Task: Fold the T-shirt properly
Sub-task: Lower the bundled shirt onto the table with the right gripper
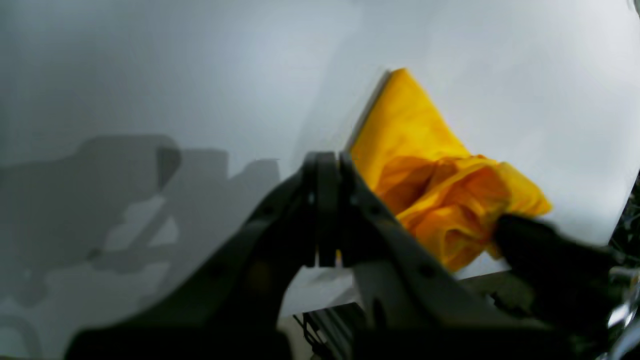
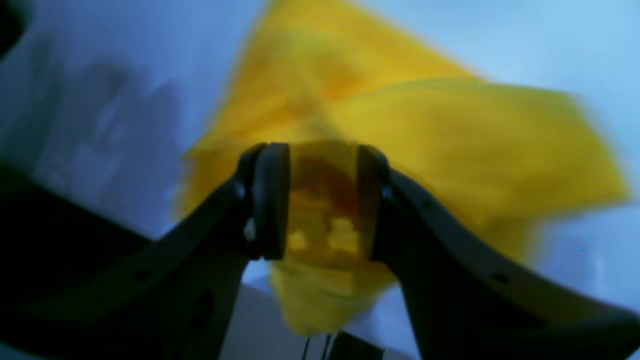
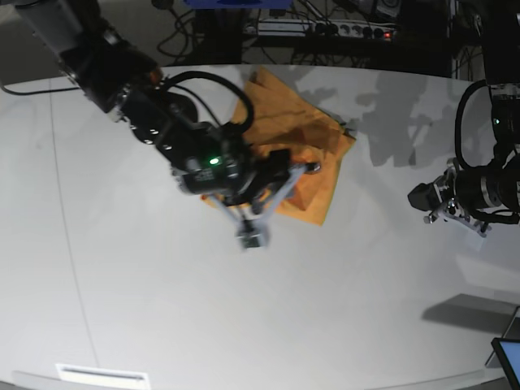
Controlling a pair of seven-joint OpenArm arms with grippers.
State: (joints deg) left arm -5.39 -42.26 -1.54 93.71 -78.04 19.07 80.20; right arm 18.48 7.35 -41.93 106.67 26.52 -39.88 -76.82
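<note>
One soft, light T-shirt (image 3: pixel 292 130) bunches below the right gripper (image 2: pixel 322 200) jaws; left gripper (image 1: pixel 327 210) pressed together at 3 o'clock; regrip a flat hem

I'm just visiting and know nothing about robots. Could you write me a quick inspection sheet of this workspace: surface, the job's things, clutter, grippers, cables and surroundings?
Surface: white table, with shadows.
Job's things: orange-yellow T-shirt, bunched and partly folded, near the far edge.
Clutter: nothing seen on the table.
Grippers: right gripper over the shirt, jaws apart with nothing between them. Left gripper shut, empty, away from the shirt.
Cables: black cables on the right arm.
Surroundings: power strip and wiring beyond the table.
</note>
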